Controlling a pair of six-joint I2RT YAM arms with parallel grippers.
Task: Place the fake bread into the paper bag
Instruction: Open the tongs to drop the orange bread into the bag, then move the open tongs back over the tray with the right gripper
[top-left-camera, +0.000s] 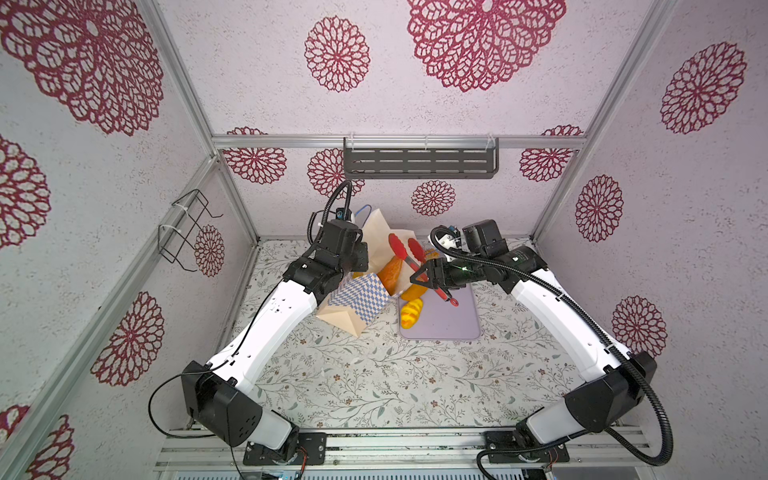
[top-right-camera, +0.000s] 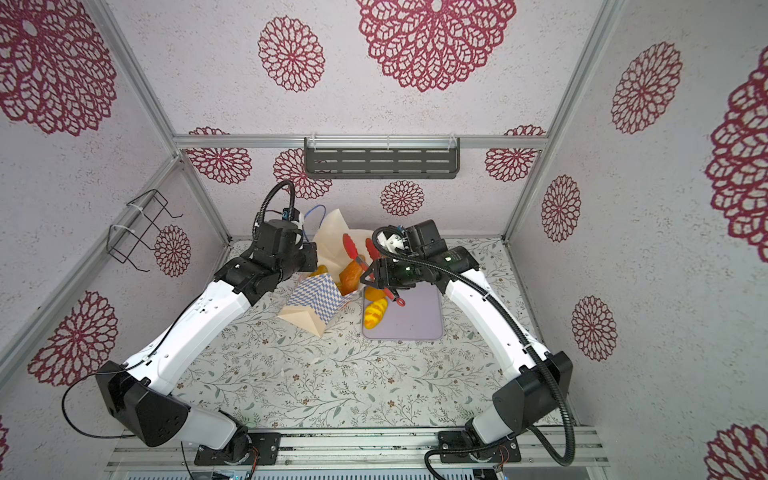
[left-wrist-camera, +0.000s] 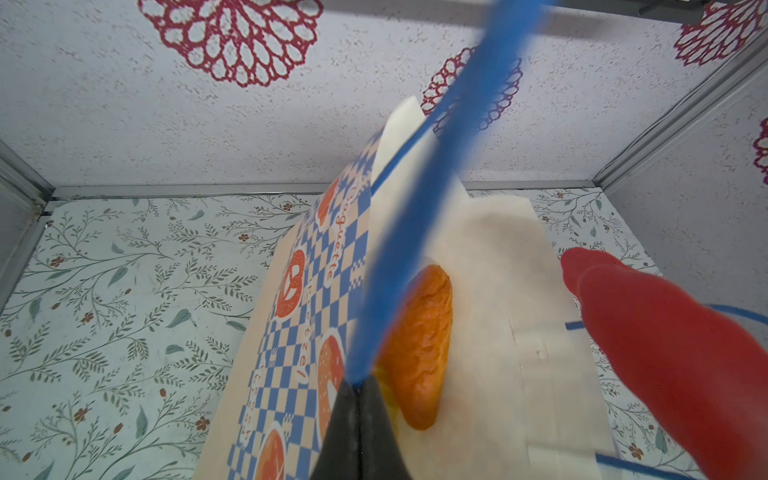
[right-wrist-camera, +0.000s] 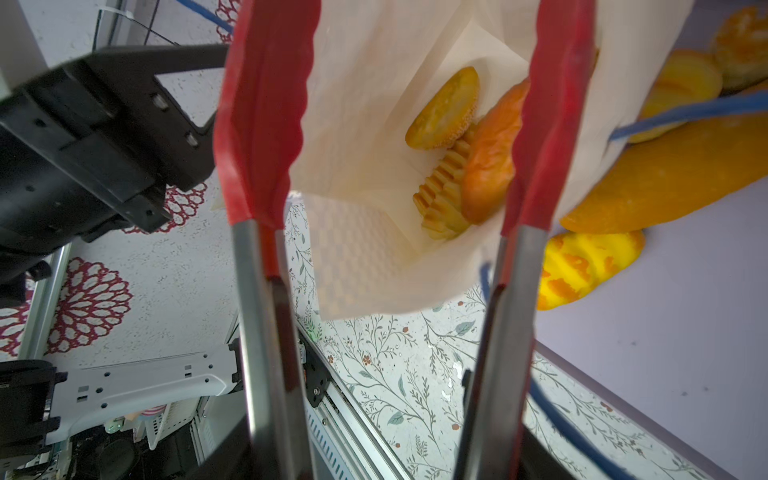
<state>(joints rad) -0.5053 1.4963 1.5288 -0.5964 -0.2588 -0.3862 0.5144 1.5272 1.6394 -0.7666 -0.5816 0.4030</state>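
Observation:
The paper bag (top-left-camera: 361, 299) (top-right-camera: 316, 297) leans on the table with its mouth held up and wide. My left gripper (left-wrist-camera: 359, 386) is shut on its blue cord handle (left-wrist-camera: 415, 216). Inside lie fake bread pieces: an orange-brown loaf (right-wrist-camera: 490, 158) (left-wrist-camera: 424, 345), a round seeded roll (right-wrist-camera: 442, 110) and a ridged pastry (right-wrist-camera: 442, 203). My right gripper (top-left-camera: 428, 276) holds red-tipped tongs (top-left-camera: 409, 253). Their arms are spread, with nothing between them, over the bag's mouth. More bread lies on the lilac tray (top-left-camera: 453, 320): a yellow loaf (top-left-camera: 411, 312) (right-wrist-camera: 582, 266) and a long orange loaf (right-wrist-camera: 673, 174).
Further rolls (right-wrist-camera: 681, 83) sit at the tray's far end to the right of the bag. A dark slotted shelf (top-left-camera: 419, 160) hangs on the back wall and a wire rack (top-left-camera: 187, 228) on the left wall. The floral tabletop (top-left-camera: 374, 382) stretches toward the arm bases.

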